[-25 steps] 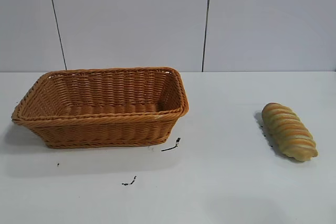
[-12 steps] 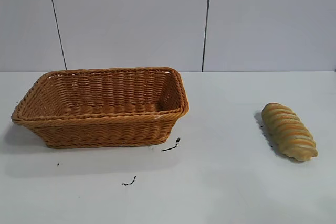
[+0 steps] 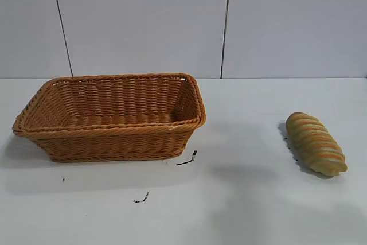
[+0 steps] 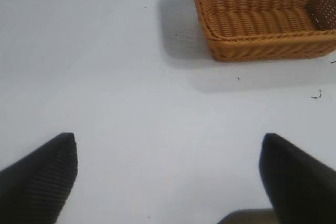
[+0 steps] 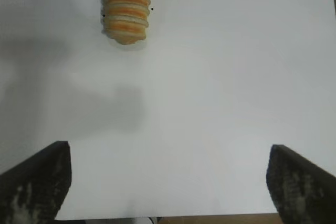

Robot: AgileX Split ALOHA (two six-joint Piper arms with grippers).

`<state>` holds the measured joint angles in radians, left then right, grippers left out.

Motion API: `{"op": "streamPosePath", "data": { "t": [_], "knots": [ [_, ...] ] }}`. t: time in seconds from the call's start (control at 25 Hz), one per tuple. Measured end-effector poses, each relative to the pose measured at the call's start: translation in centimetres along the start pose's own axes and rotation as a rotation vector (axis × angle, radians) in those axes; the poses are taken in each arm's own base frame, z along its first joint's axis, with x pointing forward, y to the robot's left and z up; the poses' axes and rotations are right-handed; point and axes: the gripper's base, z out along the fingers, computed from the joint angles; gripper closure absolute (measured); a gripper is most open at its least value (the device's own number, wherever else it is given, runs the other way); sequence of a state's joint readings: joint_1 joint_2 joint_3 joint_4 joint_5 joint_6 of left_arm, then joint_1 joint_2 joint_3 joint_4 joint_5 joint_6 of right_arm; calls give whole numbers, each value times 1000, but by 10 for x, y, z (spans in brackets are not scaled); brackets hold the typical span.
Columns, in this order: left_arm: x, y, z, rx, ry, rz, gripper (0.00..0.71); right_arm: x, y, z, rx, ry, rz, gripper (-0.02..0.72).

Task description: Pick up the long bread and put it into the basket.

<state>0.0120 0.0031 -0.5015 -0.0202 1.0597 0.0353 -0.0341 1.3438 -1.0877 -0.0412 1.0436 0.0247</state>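
Long bread (image 3: 316, 144) lay on the white table (image 3: 246, 199), well to the right of the wicker basket (image 3: 112, 117), not touching it; basket held nothing. Right gripper (image 5: 168, 182) hung above the table short of the loaf, fingers (image 5: 37, 182) spread wide. Left gripper (image 4: 168, 177) likewise spread, over bare table well off from the basket.

Loaf judged light and somewhat soft; spiral ridges should give grip. Best taken across its middle, jaws square to its length, gentle squeeze.

Neither arm appeared in the exterior view. Right wrist view cut off the loaf's far end.
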Motion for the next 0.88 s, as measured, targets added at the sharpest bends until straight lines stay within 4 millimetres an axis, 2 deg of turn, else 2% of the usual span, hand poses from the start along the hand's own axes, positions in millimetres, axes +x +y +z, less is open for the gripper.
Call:
{"op": "streamPosePath", "data": {
  "t": [0.12, 0.32, 0.52, 0.72, 0.88],
  "knots": [
    [0, 0, 0, 0, 0, 0, 17, -29, -1, 15, 21, 16, -13, 13],
    [0, 0, 0, 0, 0, 0, 17, -60, 1, 41, 6, 51, -31, 13],
    [0, 0, 0, 0, 0, 0, 17, -68, 9, 62, -28, 91, -36, 13],
    [0, 0, 0, 0, 0, 0, 17, -74, 34, 71, -55, 79, -109, 13],
    [0, 0, 0, 0, 0, 0, 17, -85, 42, 84, -65, 89, -106, 13]
  ]
}}
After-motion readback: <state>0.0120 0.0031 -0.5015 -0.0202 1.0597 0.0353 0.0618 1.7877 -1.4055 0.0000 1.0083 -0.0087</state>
